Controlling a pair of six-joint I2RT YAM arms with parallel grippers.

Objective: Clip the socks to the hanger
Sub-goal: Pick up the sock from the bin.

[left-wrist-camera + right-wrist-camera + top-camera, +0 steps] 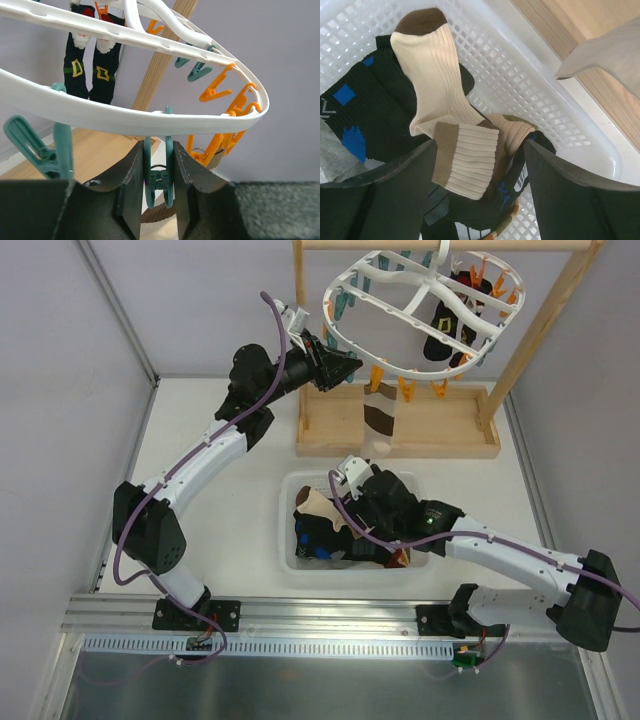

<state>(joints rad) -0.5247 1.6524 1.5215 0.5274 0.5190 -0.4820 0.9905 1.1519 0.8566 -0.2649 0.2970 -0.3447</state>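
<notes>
Left claw (157, 156) clenched on a teal peg (169, 172) at the hanger (125, 117) rim. Right claw (480, 146) released, straddling a tan sock (440, 95) lying on dark socks (370, 110) in the basket (530, 85).

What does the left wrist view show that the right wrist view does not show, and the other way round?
Only the left wrist view: the white hanger, its orange pegs, a pair of hanging socks clipped to it, and the left hand closed around a teal peg.
Only the right wrist view: the white basket, a cream sock with a brown toe lying on black socks, and the right hand open over it.
Both: a part of the wooden frame.
</notes>
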